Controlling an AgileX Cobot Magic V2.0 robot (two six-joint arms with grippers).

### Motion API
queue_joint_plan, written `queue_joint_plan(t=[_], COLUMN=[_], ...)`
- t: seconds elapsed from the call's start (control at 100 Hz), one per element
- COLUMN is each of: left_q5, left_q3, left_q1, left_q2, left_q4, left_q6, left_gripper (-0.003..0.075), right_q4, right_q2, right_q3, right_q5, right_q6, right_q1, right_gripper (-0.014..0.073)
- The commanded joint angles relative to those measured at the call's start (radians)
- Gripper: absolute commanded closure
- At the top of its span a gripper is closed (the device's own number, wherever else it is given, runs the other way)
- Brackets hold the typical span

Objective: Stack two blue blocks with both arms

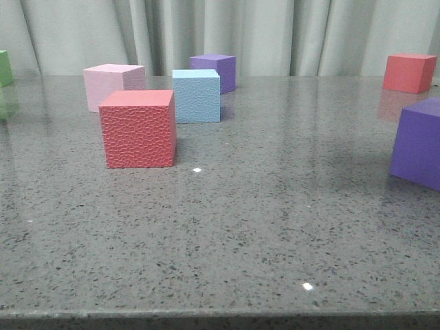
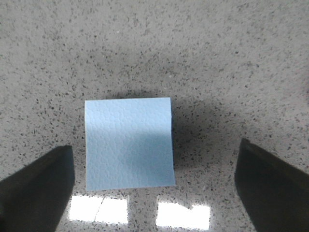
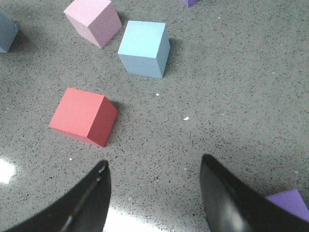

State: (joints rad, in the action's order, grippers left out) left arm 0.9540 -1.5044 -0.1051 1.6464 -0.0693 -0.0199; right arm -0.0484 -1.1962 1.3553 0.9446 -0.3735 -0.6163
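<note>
The left gripper [image 2: 154,188] hangs with fingers apart either side of a blue block [image 2: 129,143], grab comes next, while the right gripper [image 3: 154,193], also spread, still needs to reach the other blue block [image 3: 144,48].

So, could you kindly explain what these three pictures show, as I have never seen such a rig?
It is a two-armed robot at a grey speckled table. One picture looks forward over the table; the other two come from cameras on each wrist. Foam cubes lie about: a red cube, a pale pink cube, a blue block, purple cubes and others. The left gripper hangs open above a blue block. The right gripper is open too. Neither holds anything.
</note>
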Motion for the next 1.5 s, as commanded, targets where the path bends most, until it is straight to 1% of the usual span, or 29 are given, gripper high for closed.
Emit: queue_joint_plan(t=[0.0, 0.28, 0.81, 0.93, 1.0, 1.12, 1.22, 1.28, 1.37, 1.49], left_q5=[-0.045, -0.058, -0.068, -0.068, -0.066, -0.062, -0.058, -0.058, -0.039, -0.004], left_q3=[-0.031, -0.033, -0.033, -0.033, -0.033, -0.033, -0.033, -0.033, -0.045, -0.101], left_q1=[-0.003, -0.003, -0.003, -0.003, -0.003, -0.003, -0.003, -0.003, -0.003, 0.010], left_q2=[-0.026, 0.010, 0.068, 0.068, 0.068, 0.068, 0.068, 0.068, 0.064, 0.054], left_q4=[-0.003, 0.021, 0.028, 0.028, 0.028, 0.028, 0.028, 0.028, 0.007, -0.058], left_q6=[-0.027, -0.054, -0.059, -0.059, -0.059, -0.059, -0.059, -0.059, -0.059, -0.059], left_gripper=[0.0078, 0.0078, 0.0085, 0.0134, 0.0183, 0.0292, 0.0353, 0.0375, 0.0383, 0.0384], right_q4=[-0.007, -0.006, -0.006, -0.006, -0.006, -0.006, -0.006, -0.006, -0.007, -0.022], right_q2=[0.028, 0.028, 0.028, 0.028, 0.028, 0.028, 0.028, 0.028, 0.034, 0.061], right_q3=[0.022, 0.022, 0.022, 0.022, 0.022, 0.022, 0.022, 0.022, 0.022, 0.022], right_q5=[-0.061, -0.061, -0.060, -0.060, -0.060, -0.059, -0.056, -0.056, -0.061, -0.084], right_q6=[0.011, 0.011, 0.011, 0.011, 0.011, 0.011, 0.011, 0.011, 0.011, 0.011], right_q1=[0.001, 0.001, 0.001, 0.001, 0.001, 0.001, 0.001, 0.001, 0.001, 0.001], right_gripper=[0.0172, 0.0172, 0.0172, 0.0172, 0.0172, 0.0172, 0.0172, 0.0172, 0.0172, 0.0172])
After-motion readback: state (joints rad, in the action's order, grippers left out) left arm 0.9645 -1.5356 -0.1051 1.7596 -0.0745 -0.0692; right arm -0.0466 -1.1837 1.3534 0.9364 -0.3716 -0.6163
